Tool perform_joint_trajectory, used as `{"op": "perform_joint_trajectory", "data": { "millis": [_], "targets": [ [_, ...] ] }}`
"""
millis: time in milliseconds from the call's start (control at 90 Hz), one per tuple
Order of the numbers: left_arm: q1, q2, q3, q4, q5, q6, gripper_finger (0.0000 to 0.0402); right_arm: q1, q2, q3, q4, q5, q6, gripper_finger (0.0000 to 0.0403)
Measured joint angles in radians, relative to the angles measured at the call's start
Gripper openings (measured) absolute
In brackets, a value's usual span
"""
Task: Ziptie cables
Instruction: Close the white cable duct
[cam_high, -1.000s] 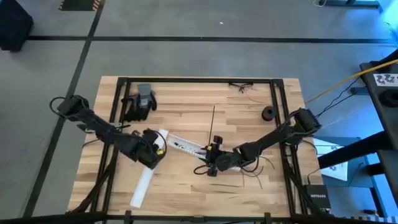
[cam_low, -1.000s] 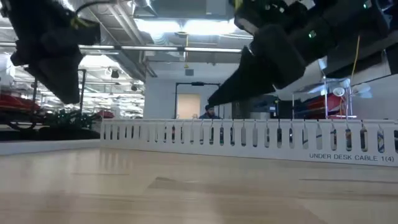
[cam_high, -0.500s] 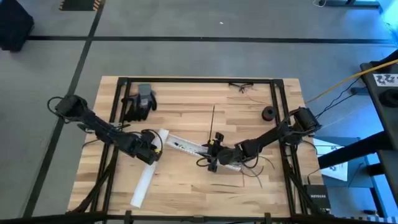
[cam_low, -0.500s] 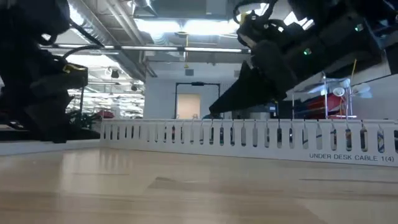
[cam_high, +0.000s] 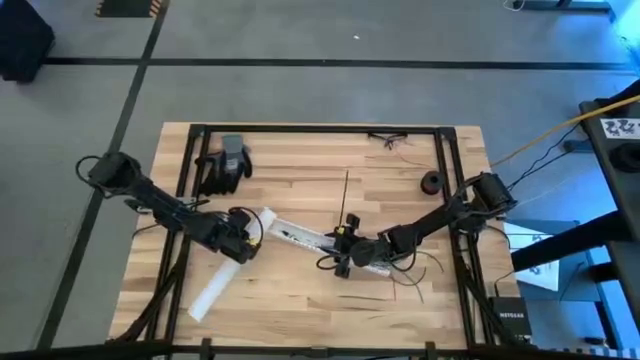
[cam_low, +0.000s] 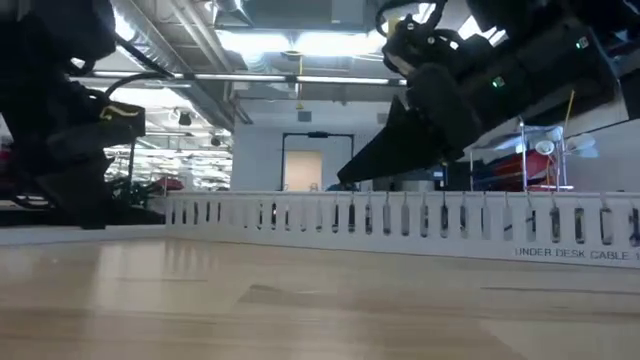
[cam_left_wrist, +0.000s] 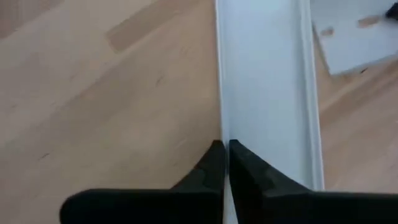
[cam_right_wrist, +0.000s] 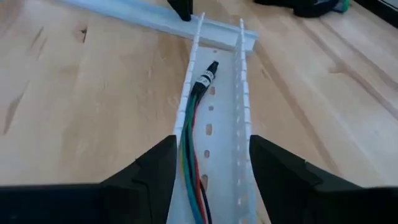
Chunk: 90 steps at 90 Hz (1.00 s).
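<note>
The left end effector (cam_left_wrist: 226, 163) was pinching the wall of a plain white strip (cam_left_wrist: 264, 74) at centre-left. The right end effector (cam_right_wrist: 211, 163) straddled the slotted strip (cam_right_wrist: 219, 99), fingers spread, cables (cam_right_wrist: 196, 112) inside. The ziptie (cam_high: 346, 191) lay upper-centre on the bench (cam_high: 300, 305).

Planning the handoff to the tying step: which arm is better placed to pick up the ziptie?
The right. Its claw is open over the slotted tray holding the cables, just below the ziptie. The left claw is shut on the white strip, farther away.
</note>
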Motion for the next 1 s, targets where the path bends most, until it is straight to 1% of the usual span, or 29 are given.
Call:
{"op": "perform_joint_trajectory", "data": {
  "millis": [100, 233, 322, 456, 544, 633, 711, 811, 889, 1000],
  "targets": [
    [-0.01, -0.027, 0.058, -0.082, -0.007, 0.03, 0.0002, 0.0, 0.0, 0.0, 0.012, -0.009, -0.002, 0.0195],
    [-0.021, -0.042, 0.123, -0.142, -0.043, 0.076, 0.0001, 0.0, 0.0, 0.0, 0.029, -0.014, -0.009, 0.0195],
    [-0.024, -0.045, 0.174, -0.154, -0.06, 0.124, 0.0001, 0.0, 0.0, 0.0, 0.03, -0.014, -0.015, 0.0195],
    [-0.024, -0.045, 0.246, -0.168, -0.068, 0.247, 0.0, 0.002, -0.005, 0.0, 0.032, -0.014, -0.057, 0.0195],
    [-0.024, -0.045, 0.291, -0.186, -0.098, 0.33, 0.0, 0.002, -0.02, 0.005, 0.029, -0.019, -0.061, 0.0195],
    [-0.024, -0.045, 0.334, -0.18, -0.125, 0.424, 0.0, 0.001, -0.03, 0.019, 0.039, -0.066, -0.065, 0.0195],
    [-0.024, -0.046, 0.368, -0.181, -0.152, 0.503, 0.0, 0.001, -0.034, 0.032, 0.017, -0.067, -0.118, 0.0195],
    [-0.024, -0.046, 0.406, -0.182, -0.175, 0.586, 0.0, -0.011, -0.046, 0.065, 0.015, -0.056, -0.24, 0.0204],
    [-0.025, -0.046, 0.434, -0.179, -0.205, 0.635, 0.0, -0.059, -0.07, 0.103, -0.002, -0.113, -0.277, 0.0221],
    [-0.037, -0.047, 0.472, -0.183, -0.253, 0.686, 0.0, -0.171, -0.1, 0.131, -0.011, -0.255, -0.272, 0.0248]
  ]
}}
